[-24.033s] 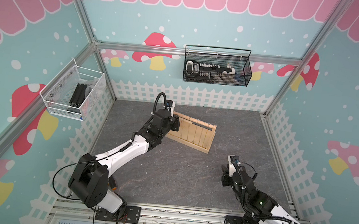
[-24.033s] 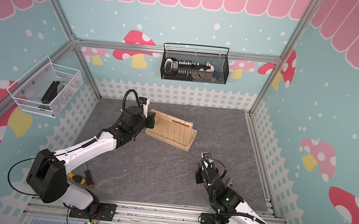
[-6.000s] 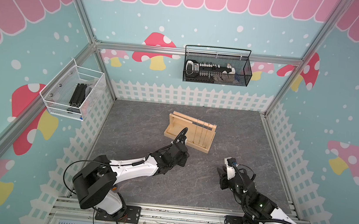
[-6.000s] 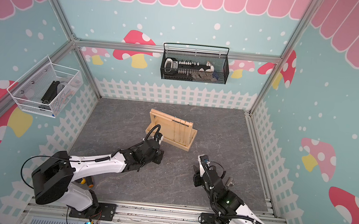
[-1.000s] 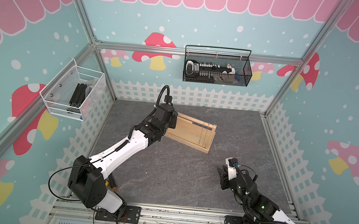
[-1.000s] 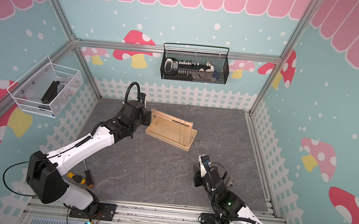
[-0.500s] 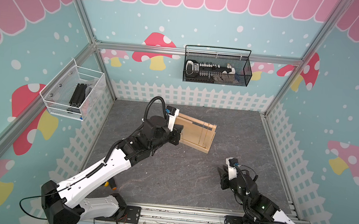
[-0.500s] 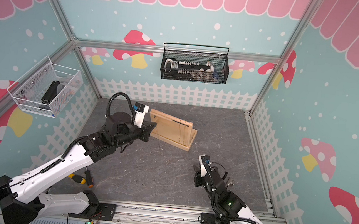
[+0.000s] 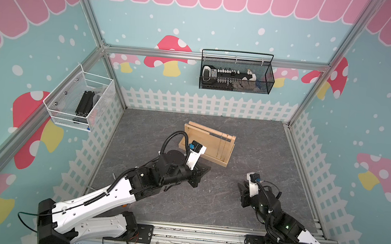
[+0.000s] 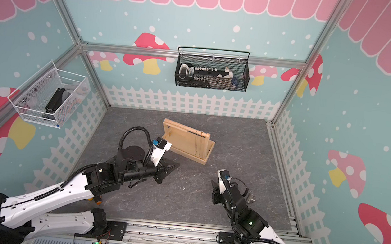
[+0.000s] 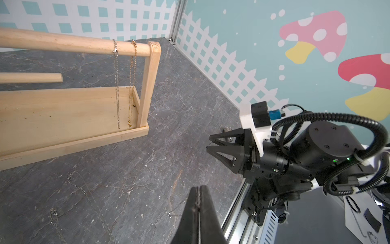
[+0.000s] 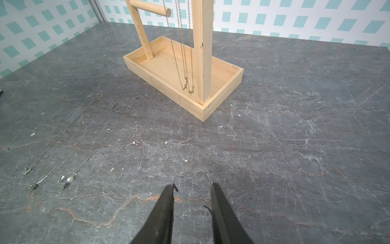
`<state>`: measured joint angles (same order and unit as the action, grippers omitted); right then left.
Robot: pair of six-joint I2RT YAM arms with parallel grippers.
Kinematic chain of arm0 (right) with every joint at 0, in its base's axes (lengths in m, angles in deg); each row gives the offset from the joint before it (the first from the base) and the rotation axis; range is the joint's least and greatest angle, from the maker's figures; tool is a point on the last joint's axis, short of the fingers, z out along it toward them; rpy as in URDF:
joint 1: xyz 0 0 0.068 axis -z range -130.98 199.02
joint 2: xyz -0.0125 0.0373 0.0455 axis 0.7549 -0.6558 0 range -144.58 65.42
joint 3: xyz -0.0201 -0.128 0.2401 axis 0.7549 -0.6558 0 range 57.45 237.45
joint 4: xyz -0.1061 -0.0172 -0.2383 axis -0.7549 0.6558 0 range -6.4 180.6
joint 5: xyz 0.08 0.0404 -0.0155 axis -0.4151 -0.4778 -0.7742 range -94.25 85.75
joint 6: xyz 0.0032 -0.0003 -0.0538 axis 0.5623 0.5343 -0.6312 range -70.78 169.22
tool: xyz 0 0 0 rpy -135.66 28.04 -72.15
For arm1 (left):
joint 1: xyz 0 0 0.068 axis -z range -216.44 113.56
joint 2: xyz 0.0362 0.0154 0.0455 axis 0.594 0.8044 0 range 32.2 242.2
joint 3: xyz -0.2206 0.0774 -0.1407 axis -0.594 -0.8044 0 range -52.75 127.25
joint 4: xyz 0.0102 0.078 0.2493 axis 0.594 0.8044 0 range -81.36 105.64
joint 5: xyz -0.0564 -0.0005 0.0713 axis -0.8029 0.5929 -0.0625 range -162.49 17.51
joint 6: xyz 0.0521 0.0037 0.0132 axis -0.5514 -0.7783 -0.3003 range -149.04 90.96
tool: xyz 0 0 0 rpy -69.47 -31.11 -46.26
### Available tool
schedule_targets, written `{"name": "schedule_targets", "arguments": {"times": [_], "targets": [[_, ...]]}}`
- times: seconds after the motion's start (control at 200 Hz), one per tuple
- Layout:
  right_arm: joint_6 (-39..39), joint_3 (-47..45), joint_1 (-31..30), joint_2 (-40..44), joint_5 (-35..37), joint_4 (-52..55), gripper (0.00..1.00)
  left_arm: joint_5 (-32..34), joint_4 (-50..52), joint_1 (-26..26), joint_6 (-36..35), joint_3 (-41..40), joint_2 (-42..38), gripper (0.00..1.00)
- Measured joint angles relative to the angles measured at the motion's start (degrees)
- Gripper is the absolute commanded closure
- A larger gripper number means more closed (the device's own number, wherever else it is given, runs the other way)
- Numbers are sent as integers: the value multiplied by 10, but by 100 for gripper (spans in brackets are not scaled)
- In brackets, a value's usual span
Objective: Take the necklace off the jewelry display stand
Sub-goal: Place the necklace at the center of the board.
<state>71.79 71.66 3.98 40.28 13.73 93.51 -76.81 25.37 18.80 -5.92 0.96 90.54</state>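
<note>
The jewelry display stand [image 9: 214, 144] sits near the back middle of the surface. Two necklaces [image 11: 116, 84] hang from its bar beside the end post. Three chains [image 12: 72, 145] lie flat in front. The left gripper [image 11: 199, 191] is pinched closed with nothing visibly held. The right gripper [image 12: 193, 190] is narrowly parted and empty.

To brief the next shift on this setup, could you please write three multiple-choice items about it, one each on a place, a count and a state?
1. Where on the top bar do the hanging necklaces sit? A) beside the end post B) at mid-bar C) on the short lower peg
2. How many necklaces hang there? A) one B) two C) four
3. How is the left pincer? A) wide open B) shut C) clamped on the bar

Answers: 1 A, both chains drape right next to the post; 2 B, one silver and one gold; 3 B, its jaws meet with no gap in the left wrist view.
</note>
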Motion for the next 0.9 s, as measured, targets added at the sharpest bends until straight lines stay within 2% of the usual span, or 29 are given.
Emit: {"name": "schedule_targets", "arguments": {"times": [0.405, 0.901], "targets": [[0, 0, 0, 0, 0, 0, 68, -2, -26, 61, 37, -64, -37, 100], [1, 0, 0, -3, 0, 0, 68, 7, -69, 89, 71, -136, -50, 100]]}}
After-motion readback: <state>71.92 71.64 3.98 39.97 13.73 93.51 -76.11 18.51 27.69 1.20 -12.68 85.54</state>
